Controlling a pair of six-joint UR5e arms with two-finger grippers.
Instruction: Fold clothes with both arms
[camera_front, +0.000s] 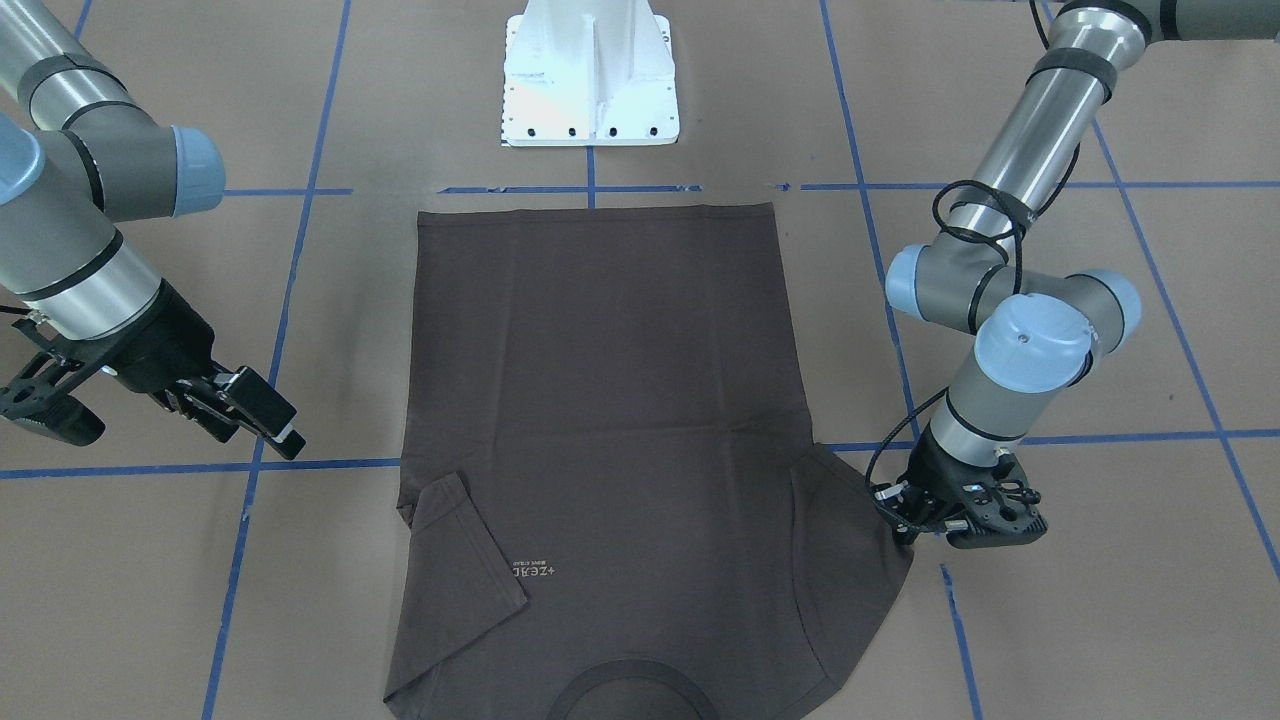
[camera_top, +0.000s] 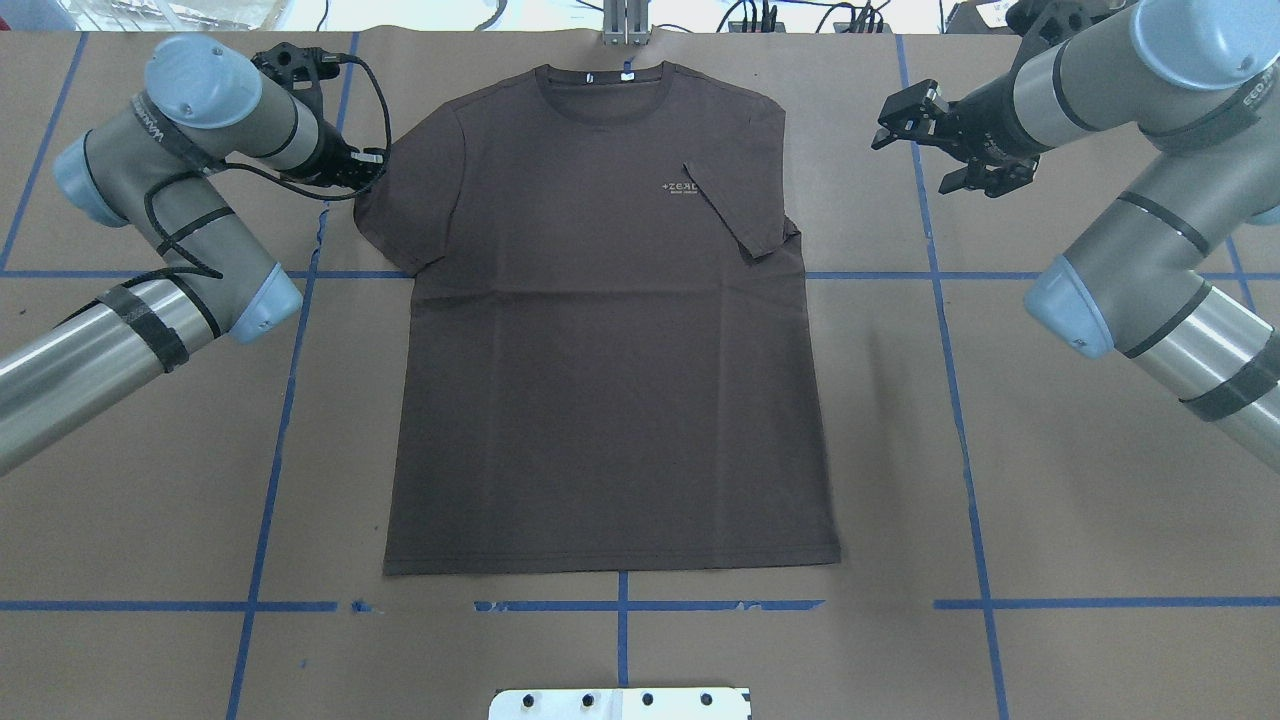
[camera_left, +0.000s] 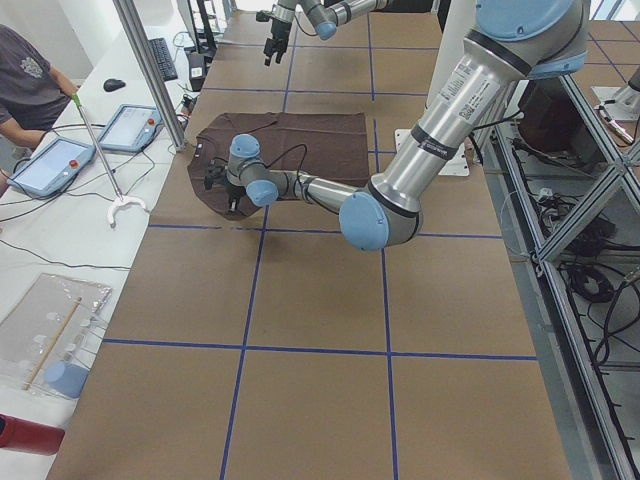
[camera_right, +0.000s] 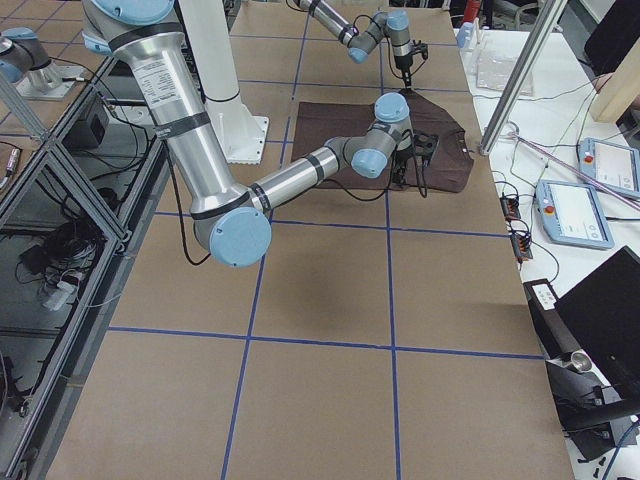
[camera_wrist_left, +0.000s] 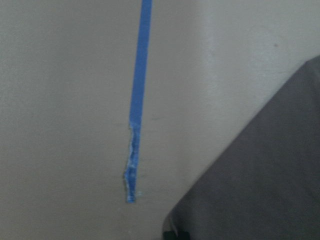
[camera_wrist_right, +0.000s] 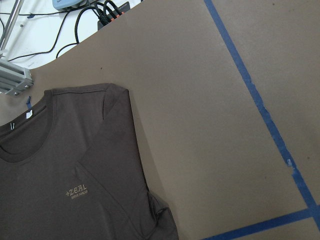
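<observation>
"Status on that fold, camera by camera?"

"Front camera: the T-shirt (camera_front: 600, 400) lay flat on the table (camera_front: 1100, 620), hem toward the pedestal (camera_front: 590, 80) and collar (camera_front: 630, 680) on the side away from the robot. The sleeve on my right arm's side (camera_front: 465, 550) was turned in over the chest beside the logo (camera_front: 532, 572). The other sleeve (camera_front: 860, 540) lay spread out. My left gripper (camera_front: 915, 515) sat low, touching that sleeve's outer edge. My right gripper (camera_front: 170, 425) hung well clear of the cloth, fingers spread wide."

"Overhead?"

"It agreed: right fingers apart with nothing between them, left gripper at the sleeve's edge. Whether the left fingers were pinching fabric or only resting by it, I couldn't tell (wrist and cables hid the tips)."

"Side cameras?"

"Too small to settle it. They only showed the left arm reaching down to the shirt."

"Wrists?"

"The left one gave me blurred table, a strip of blue tape (camera_wrist_left: 137, 100) and a corner of dark cloth very close. The right one looked down on collar, logo and the folded sleeve."

"So which step?"

"The second sleeve fold, I judged. The next move called for a sure pinch on that edge. After that, a lift and a carry inward to mirror the first sleeve, without dragging the body askew."
</observation>
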